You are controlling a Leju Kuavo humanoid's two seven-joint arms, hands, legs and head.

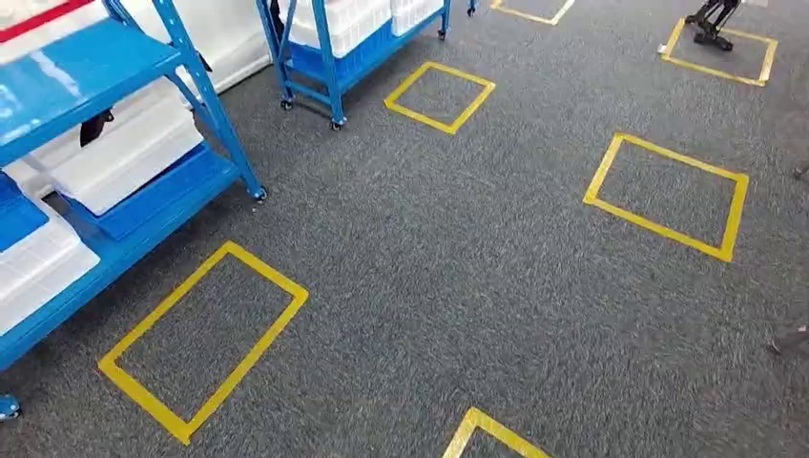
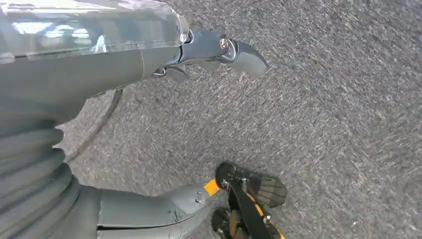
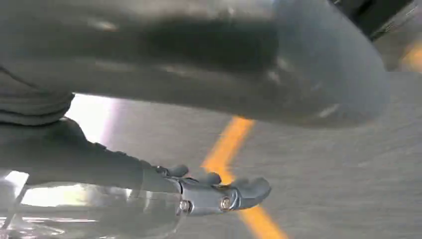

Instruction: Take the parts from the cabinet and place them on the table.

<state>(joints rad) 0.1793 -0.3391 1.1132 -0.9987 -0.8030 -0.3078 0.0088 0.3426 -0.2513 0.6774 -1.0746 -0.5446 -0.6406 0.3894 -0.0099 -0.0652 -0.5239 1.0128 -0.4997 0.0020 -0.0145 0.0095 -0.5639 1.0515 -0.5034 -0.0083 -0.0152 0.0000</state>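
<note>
Grey speckled carpet with yellow tape rectangles covers the floor, and the blue cabinet at the left edge is cut off, so its white bins show only partly and I cannot make out any parts inside them. A second blue rack stands further back. The left hand hangs above the carpet with fingers apart and nothing in it; the right hand is blurred, also spread and holding nothing.
</note>
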